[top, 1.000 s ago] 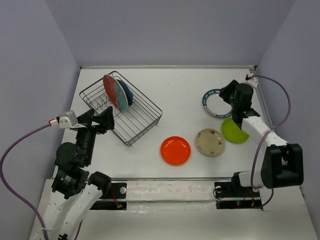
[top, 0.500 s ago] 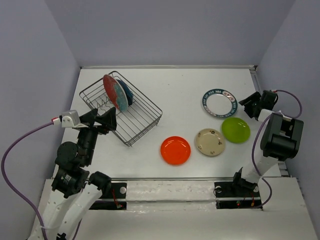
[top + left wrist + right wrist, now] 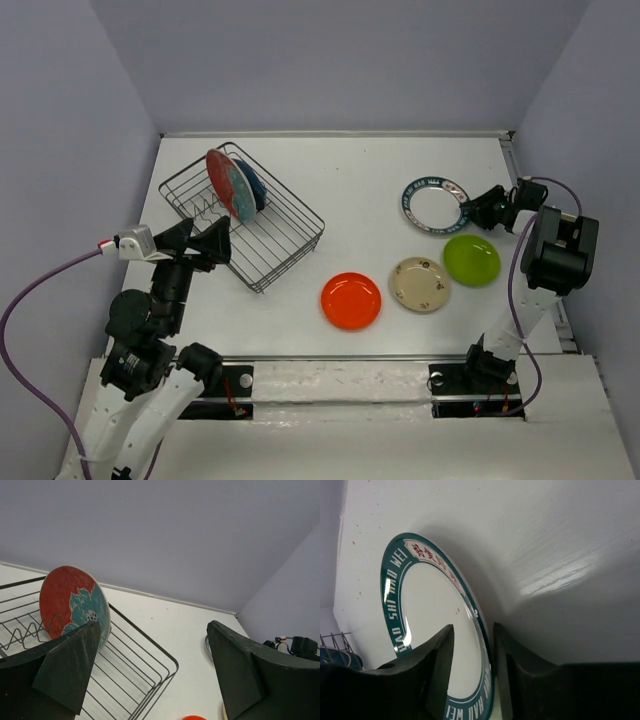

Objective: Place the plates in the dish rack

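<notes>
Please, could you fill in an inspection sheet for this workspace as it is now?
Surface: white table, no spill seen.
Job's things: dish rack holds red plate and dark blue plate upright; teal-rimmed plate, orange plate, beige plate and green plate are outside it on the table.
Clutter: nothing seen.
Grippers: left gripper open beside the rack; right gripper straddles the teal-rimmed plate's rim, grip unclear.
Cables: purple cable on each arm.
Surroundings: lavender walls.

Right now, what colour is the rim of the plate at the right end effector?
Teal with white lettering; the plate shows best from the right wrist.
</notes>
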